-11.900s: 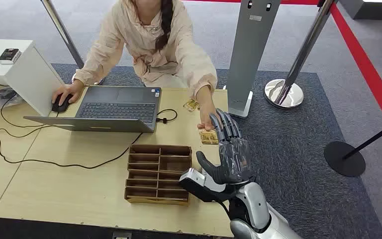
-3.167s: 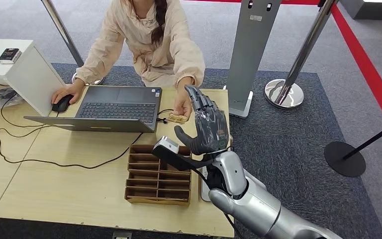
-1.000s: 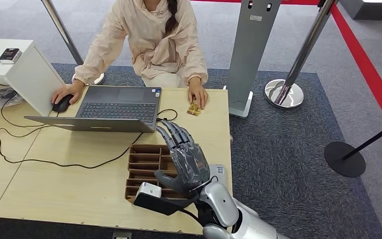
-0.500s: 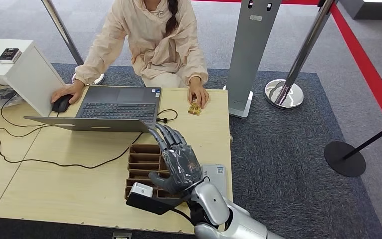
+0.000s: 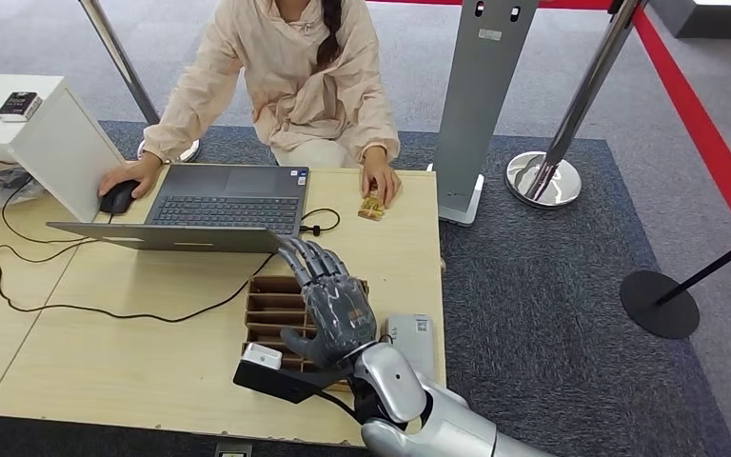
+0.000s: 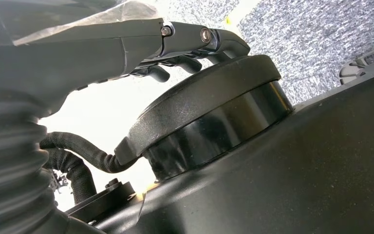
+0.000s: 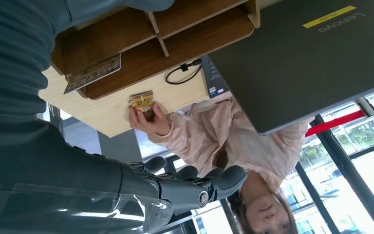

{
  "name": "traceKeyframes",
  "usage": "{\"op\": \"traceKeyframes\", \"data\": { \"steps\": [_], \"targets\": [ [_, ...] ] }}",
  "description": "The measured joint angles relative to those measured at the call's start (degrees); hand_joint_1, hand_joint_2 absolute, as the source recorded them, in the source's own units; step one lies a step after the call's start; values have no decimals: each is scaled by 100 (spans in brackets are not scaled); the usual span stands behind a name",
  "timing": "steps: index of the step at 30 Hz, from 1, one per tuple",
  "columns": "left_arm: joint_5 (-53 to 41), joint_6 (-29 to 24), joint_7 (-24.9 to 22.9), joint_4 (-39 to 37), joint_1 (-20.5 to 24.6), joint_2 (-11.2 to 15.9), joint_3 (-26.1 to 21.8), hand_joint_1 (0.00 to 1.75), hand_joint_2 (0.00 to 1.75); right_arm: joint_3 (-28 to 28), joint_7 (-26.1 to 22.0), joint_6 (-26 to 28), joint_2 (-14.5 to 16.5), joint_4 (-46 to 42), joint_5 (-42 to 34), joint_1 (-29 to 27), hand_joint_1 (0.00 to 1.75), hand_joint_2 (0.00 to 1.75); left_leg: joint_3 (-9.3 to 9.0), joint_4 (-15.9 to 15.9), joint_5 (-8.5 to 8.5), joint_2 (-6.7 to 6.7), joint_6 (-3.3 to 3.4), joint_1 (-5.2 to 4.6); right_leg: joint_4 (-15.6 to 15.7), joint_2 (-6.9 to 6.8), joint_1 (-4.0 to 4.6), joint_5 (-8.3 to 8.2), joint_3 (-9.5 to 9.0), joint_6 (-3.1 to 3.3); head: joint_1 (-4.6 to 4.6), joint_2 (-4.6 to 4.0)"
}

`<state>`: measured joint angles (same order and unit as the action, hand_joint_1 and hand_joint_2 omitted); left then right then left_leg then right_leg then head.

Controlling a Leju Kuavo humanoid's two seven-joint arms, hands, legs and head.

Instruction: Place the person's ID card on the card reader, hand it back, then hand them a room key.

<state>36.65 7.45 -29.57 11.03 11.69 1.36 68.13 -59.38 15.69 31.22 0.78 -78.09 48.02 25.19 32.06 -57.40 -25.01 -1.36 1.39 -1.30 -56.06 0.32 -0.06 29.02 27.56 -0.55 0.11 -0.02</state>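
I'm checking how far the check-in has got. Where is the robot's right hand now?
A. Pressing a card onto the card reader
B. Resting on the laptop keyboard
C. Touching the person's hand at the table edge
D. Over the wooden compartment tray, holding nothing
D: the right hand hangs over the wooden compartment tray with fingers spread and nothing in them, apart from the card reader.

"Lenovo" in small grey letters on the dark lid of the laptop (image 7: pixel 316 53), beside a yellow strip sticker with print too small to read. Blue sticker on the palm rest beside the keyboard, unreadable. Small label on the grey card reader (image 5: pixel 410 338), blurred. Pale plate high on the grey standing pillar (image 5: pixel 481 105), wording illegible. Patterned face of the ID card (image 5: pixel 372 207), no legible text.
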Motion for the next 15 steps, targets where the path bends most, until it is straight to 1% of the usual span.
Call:
{"op": "traceKeyframes", "data": {
  "steps": [15],
  "targets": [
    [20, 14, 7, -10, 9, 0, 34, 0, 175, -59, 108, 0, -10, 210, 53, 9, 10, 175, -1, 0, 0, 0, 0, 0, 0, 0, 0, 0, 1, 0, 0, 0]
  ]
}}
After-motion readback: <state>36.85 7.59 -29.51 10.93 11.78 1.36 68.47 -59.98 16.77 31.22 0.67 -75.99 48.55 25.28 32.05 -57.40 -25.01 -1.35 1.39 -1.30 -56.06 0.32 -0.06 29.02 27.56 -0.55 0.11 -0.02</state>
